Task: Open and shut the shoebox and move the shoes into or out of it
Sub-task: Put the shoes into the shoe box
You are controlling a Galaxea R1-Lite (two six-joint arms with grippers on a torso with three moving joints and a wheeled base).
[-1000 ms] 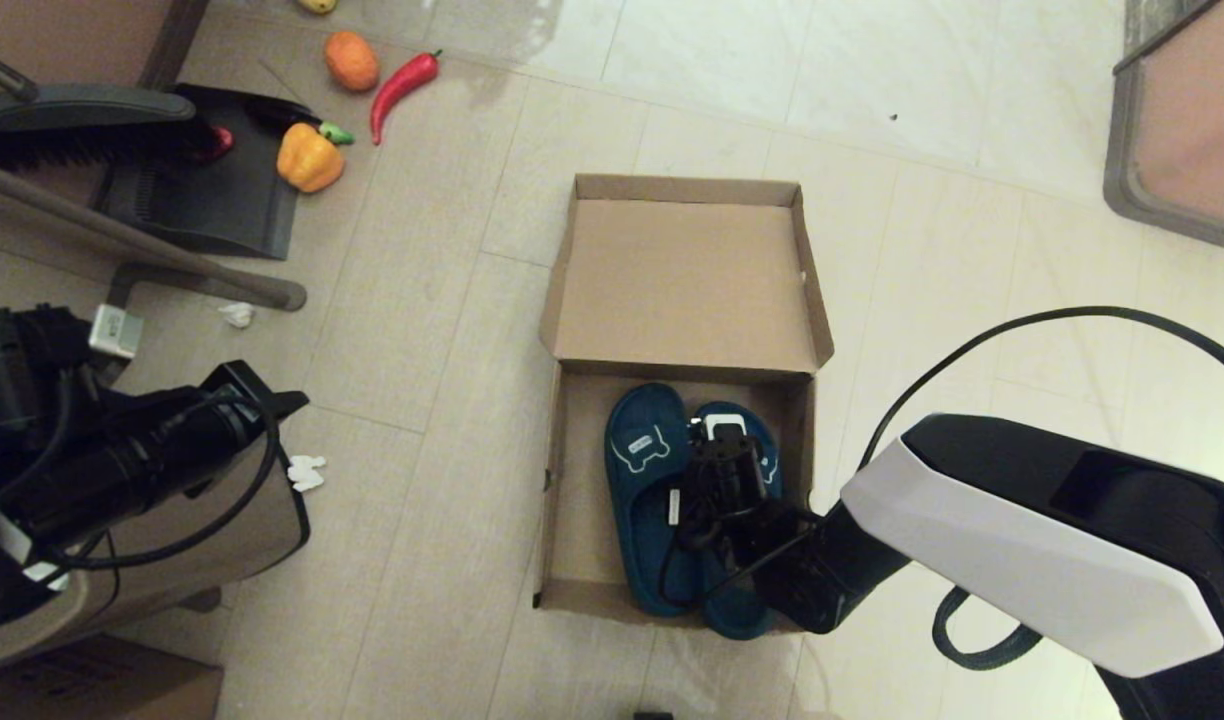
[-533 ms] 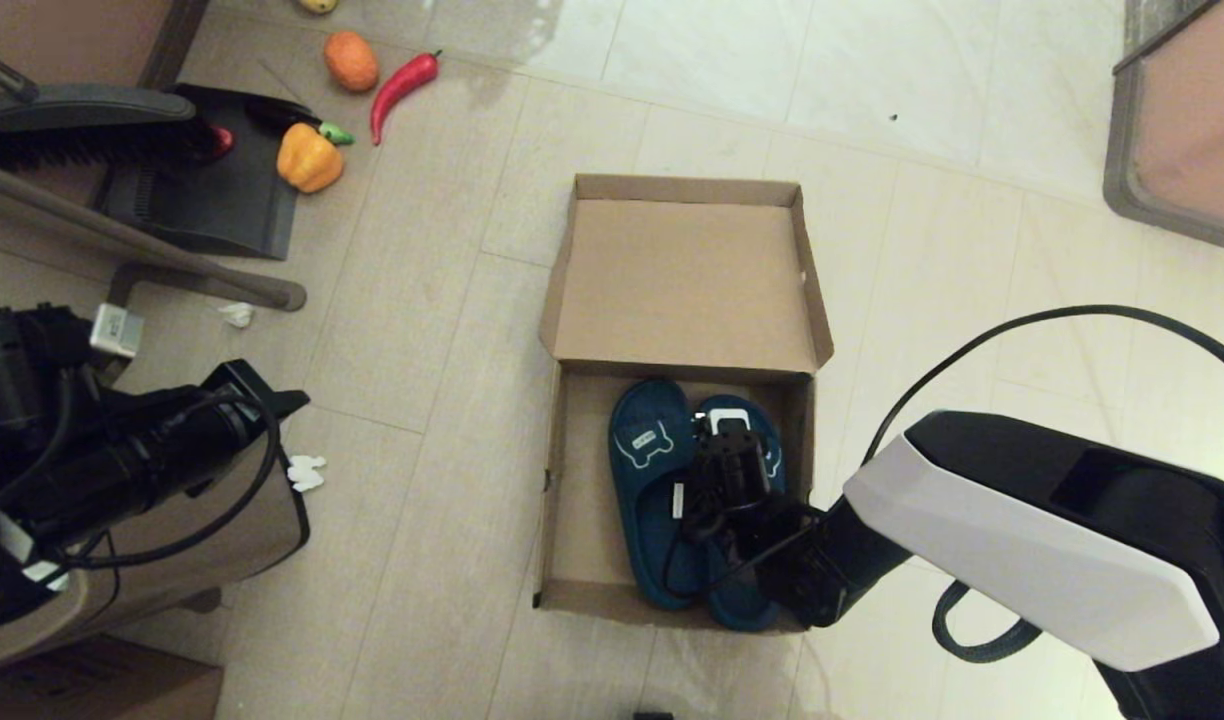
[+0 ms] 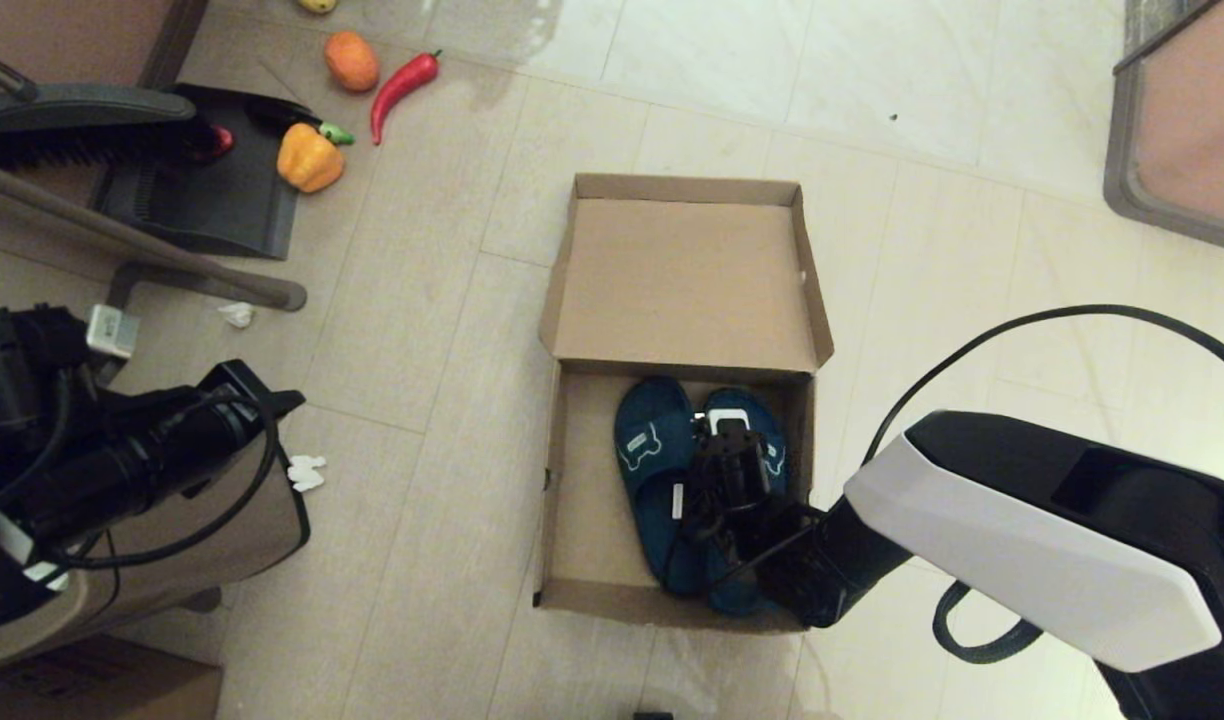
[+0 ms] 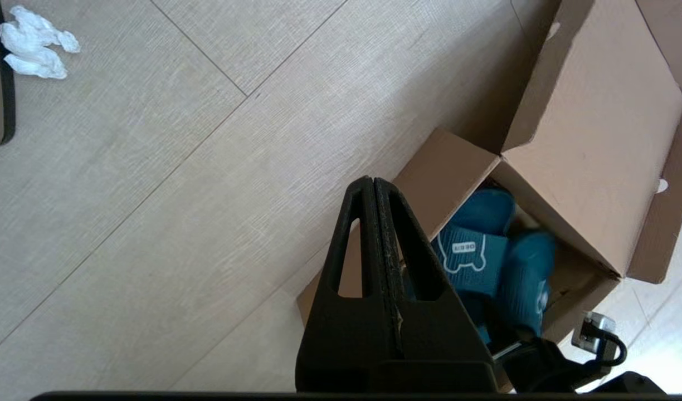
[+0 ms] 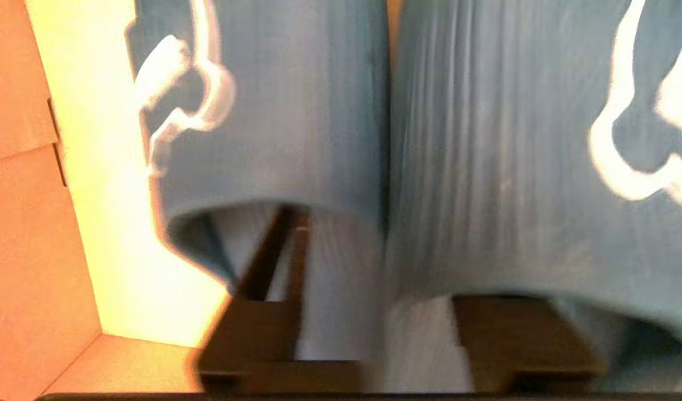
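Head view first: the shoebox (image 3: 672, 400) sits on the floor (image 3: 922, 200) with its flap lid (image 3: 684, 280) thrown fully open away from the robot. The shoes (image 3: 672, 480) lie side by side in the tray, toes up against the hinge edge and closer to the box's right wall than its left. The right end effector (image 3: 729, 470) is down inside the box, right on top of the pair, mostly over the right-hand sandal. From up here I can't tell how far its fingers are spread. The left arm is parked off at the left edge of the view, above a brown bin (image 3: 172, 540), well apart from the box.

Left wrist view: the left end effector (image 4: 374, 234) has its two fingers pressed flat together with nothing between them, just hanging over the floor beside the box's left wall. You can see the sandals past it, emblem on the strap facing up.

Right wrist view: super close on both straps. The fingers (image 5: 274, 262) are spread apart, one poking under the strap of one sandal, the other at the edge of the neighbouring strap. Looks to me like they bracket the two inner strap edges, but I can't say if they're actually pinching anything yet.

Handling guess: these look like light foam slides, soft and bendy, nothing fragile. The strap seems the obvious hold, since the sole is wide and would flex. Grabbing both inner strap edges at once should lift the pair, though one could slip out.
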